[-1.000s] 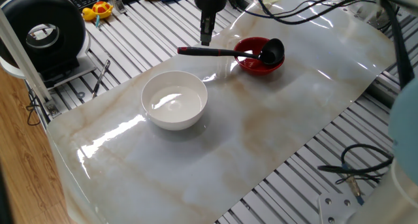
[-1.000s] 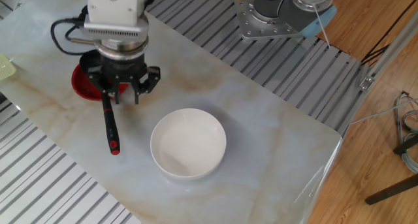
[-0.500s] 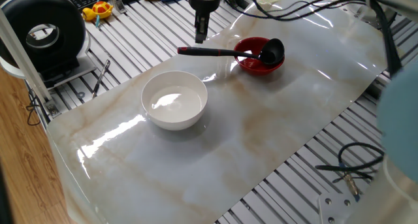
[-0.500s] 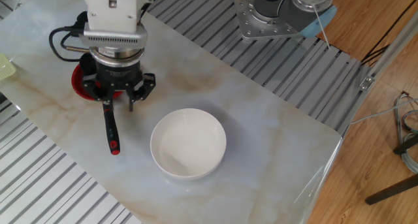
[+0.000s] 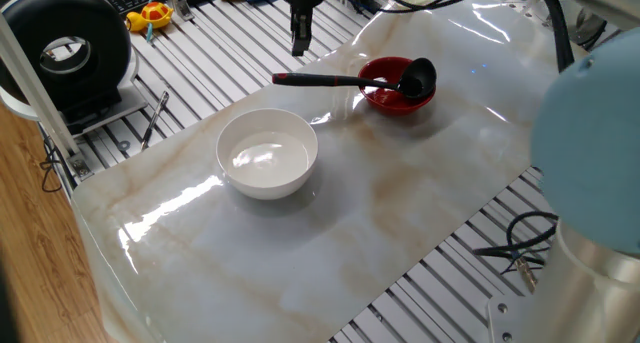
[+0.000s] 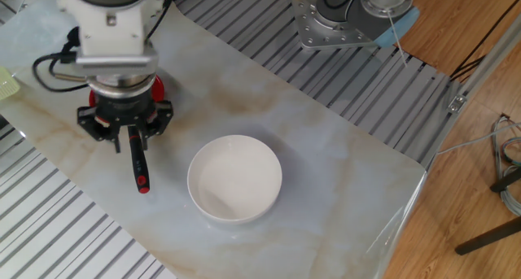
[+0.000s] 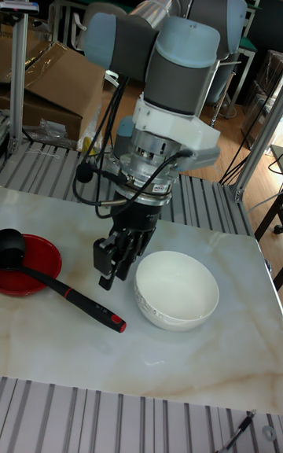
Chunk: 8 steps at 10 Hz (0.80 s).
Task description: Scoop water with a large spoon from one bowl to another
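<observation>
Hovering spread and empty above the ladle [image 5: 350, 79], the gripper [image 7: 115, 258] risks tipping the red bowl [image 5: 398, 91] near the worktop's [image 5: 420, 183] edge; a careless grasp would spill.

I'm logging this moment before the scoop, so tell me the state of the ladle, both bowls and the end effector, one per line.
End effector: fingers apart, holding nothing, raised above the ladle handle.
Black ladle: ungripped, scoop resting in the red bowl, red-tipped handle stretching over the table.
Red bowl: upright, ladle scoop inside.
White bowl: upright, glossy sheen at the bottom.
</observation>
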Tool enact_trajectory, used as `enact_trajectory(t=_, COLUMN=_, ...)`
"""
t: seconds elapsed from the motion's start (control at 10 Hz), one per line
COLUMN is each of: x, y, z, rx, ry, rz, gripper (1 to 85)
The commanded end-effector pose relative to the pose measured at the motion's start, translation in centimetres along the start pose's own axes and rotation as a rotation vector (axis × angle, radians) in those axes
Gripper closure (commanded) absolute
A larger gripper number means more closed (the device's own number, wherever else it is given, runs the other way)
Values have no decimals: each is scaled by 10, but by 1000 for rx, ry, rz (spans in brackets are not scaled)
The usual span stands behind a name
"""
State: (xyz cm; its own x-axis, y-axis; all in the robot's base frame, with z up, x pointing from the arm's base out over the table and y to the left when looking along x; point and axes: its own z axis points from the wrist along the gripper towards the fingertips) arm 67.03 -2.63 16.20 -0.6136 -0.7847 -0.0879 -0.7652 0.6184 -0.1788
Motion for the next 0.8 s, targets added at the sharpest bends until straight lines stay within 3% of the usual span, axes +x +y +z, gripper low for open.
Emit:
enact_trajectory(t=0.0, x=-3, y=-3, z=2, rx=-18, ry=0, rz=30, gripper=440)
enact_trajectory(t=0.3, x=-3, y=-12, z=15, rx=-65, ry=-32, rz=-10, gripper=437)
enact_trajectory(t=0.6, x=10, y=-23, z=32, rx=-53, ry=-51, rz=-41, gripper=413)
enact_trajectory(t=0.7, x=4, y=-20, z=31, rx=-67, ry=-71, rz=-31, gripper=377)
